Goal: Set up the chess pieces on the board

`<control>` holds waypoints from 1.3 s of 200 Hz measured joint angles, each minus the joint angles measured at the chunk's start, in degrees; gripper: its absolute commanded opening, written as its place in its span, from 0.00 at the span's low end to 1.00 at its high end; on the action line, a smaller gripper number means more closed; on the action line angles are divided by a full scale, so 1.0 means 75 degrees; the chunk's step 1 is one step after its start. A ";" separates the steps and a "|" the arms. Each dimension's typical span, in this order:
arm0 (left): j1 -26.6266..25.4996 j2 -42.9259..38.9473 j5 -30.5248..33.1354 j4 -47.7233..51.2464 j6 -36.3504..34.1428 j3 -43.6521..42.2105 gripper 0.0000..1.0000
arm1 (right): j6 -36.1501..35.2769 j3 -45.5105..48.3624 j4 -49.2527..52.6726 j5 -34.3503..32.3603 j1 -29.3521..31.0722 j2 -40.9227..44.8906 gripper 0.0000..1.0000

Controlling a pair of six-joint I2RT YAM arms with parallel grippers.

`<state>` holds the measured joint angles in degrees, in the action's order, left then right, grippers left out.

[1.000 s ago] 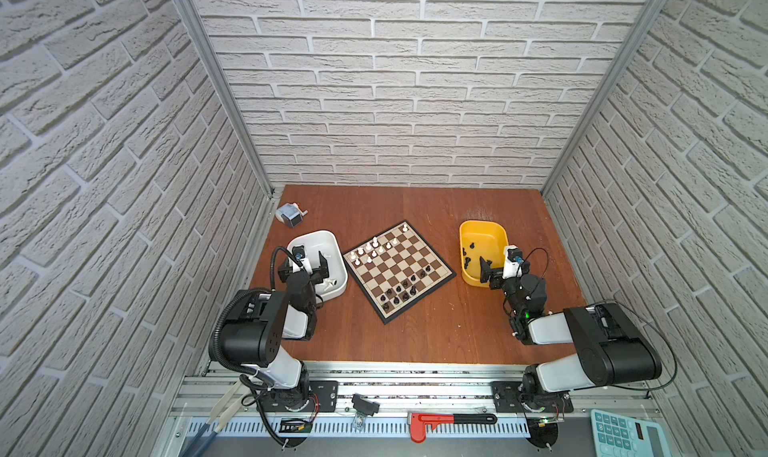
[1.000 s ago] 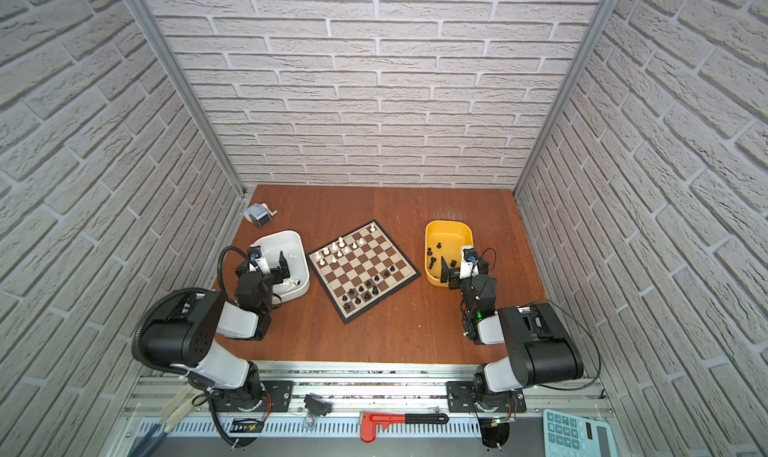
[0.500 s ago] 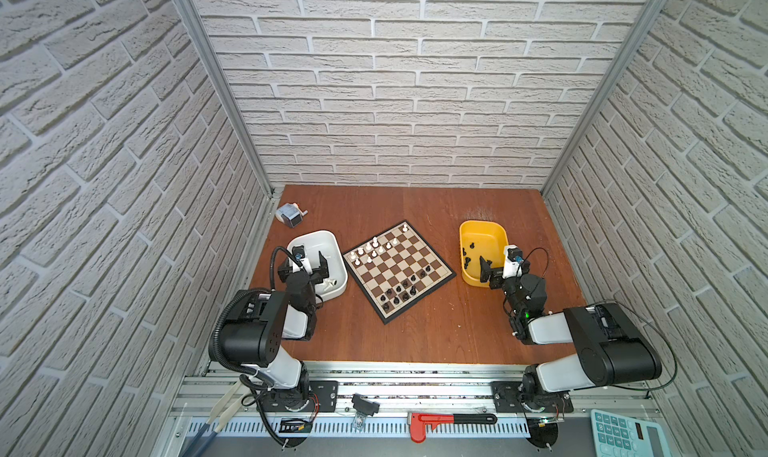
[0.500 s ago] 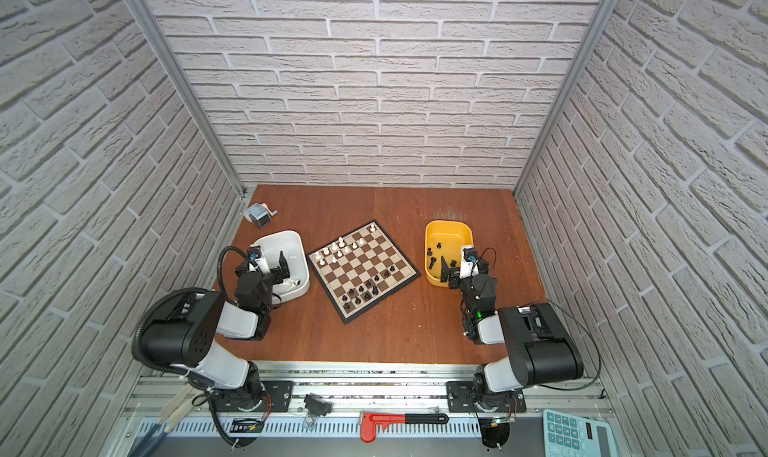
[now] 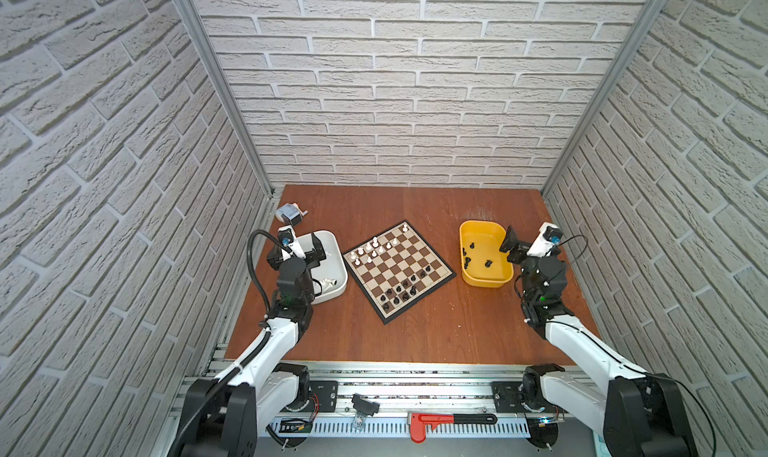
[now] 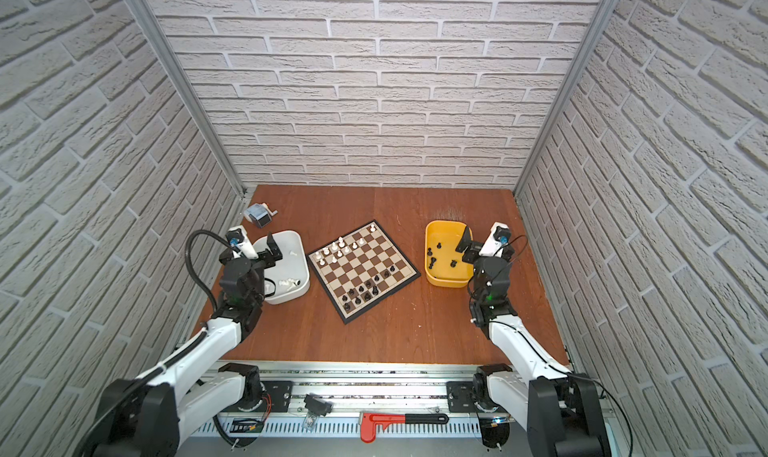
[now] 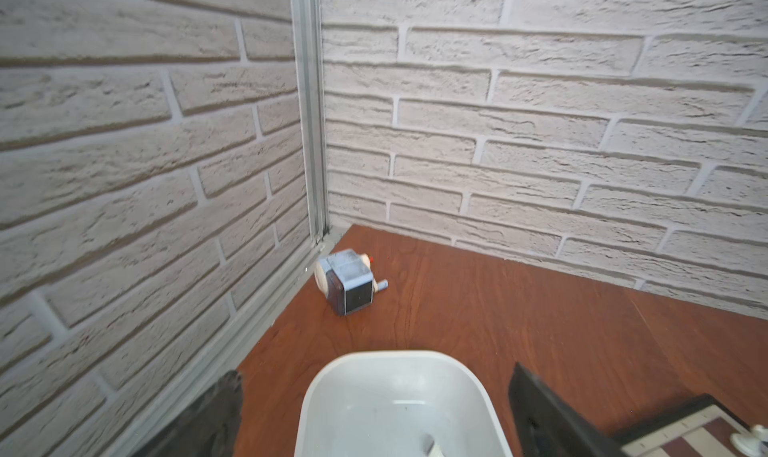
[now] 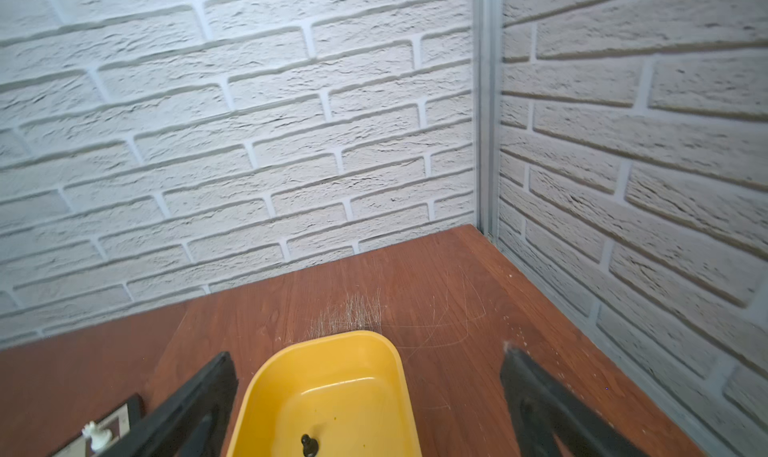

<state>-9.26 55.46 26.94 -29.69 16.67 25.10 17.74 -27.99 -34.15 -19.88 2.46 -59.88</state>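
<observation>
Centrally on the bench sits the board, chess pieces on it. Left claw gapes empty over the white tub at 9 o'clock; right claw gapes empty over the yellow tub at 3 o'clock

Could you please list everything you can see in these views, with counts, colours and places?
board: one, brown and cream, table centre, turned diagonally.
white chess pieces: roughly ten on the board's far-left side; a few more in the white tub.
black chess pieces: roughly ten on the board's near side; at least four in the yellow tub.
white tub: one, left of the board.
yellow tub: one, right of the board.
pencil sharpener: one, blue-grey, far-left corner.
red wrench: one, black handle, front rail.
left gripper: open, over the white tub.
right gripper: open, over the yellow tub.
</observation>
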 measured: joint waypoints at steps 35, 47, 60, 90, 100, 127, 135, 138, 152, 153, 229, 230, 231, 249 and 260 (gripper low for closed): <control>-0.0044 -0.0519 -0.0297 0.2993 0.1035 0.1539 0.98 | 0.1349 -0.1967 0.2760 -0.0149 -0.0032 -0.0536 0.85; -0.0131 -0.0472 -0.0662 0.3806 0.1180 0.1990 0.99 | 0.1641 -0.2605 0.3739 0.0041 -0.0035 -0.0956 0.72; -0.0411 -0.0318 -0.1020 0.4453 0.1207 0.2372 0.98 | 0.1874 -0.3179 0.4622 0.0306 -0.0029 -0.1472 0.68; -0.1358 0.0391 -0.2008 0.5214 0.0930 0.2879 0.98 | 0.1839 -0.4188 0.6376 0.0670 0.0061 -0.2850 0.49; -0.1763 0.0816 -0.2396 0.5359 0.0734 0.3069 0.98 | 0.1737 -0.4436 0.6872 0.0833 0.0082 -0.3354 0.45; -0.2597 0.1641 -0.2990 0.5333 0.0221 0.3311 0.98 | 0.1655 -0.4599 0.7737 0.1061 0.0096 -0.4112 0.43; -0.2798 0.1816 -0.3121 0.5313 0.0087 0.3311 0.98 | 0.1684 -0.4645 0.7936 0.1099 0.0096 -0.4246 0.40; -0.2836 0.1859 -0.3156 0.5301 0.0050 0.3311 0.99 | 0.1725 -0.4660 0.7988 0.1113 0.0093 -0.4287 0.40; -0.3008 0.2145 -0.3366 0.5184 -0.0076 0.3302 0.98 | 0.1985 -0.4823 0.8204 0.1279 0.0085 -0.4578 0.40; -0.3016 0.2165 -0.3383 0.5176 -0.0090 0.3302 0.98 | 0.1985 -0.4823 0.8204 0.1279 0.0085 -0.4578 0.40; -0.3314 0.2337 -0.4030 0.4721 -0.0131 0.3142 0.99 | 0.5024 -0.5269 0.8897 0.1778 0.0026 -0.5077 0.40; -0.3316 0.2334 -0.4036 0.4721 -0.0131 0.3142 0.98 | 0.5085 -0.5304 0.8935 0.1781 0.0023 -0.5100 0.40; -0.3322 0.2334 -0.4039 0.4721 -0.0131 0.3139 0.99 | 0.5115 -0.5324 0.8953 0.1784 0.0023 -0.5112 0.40; -0.3363 0.2285 -0.4124 0.4666 -0.0119 0.3136 0.98 | 0.5764 -0.5747 0.9276 0.1950 0.0000 -0.5490 0.41; -0.3363 0.2276 -0.4185 0.4619 -0.0073 0.3136 0.98 | 0.6091 -0.5846 0.9369 0.2046 -0.0006 -0.5633 0.41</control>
<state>-34.48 72.53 -4.45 4.95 16.12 48.62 63.42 -71.83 36.12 -4.54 2.42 -102.13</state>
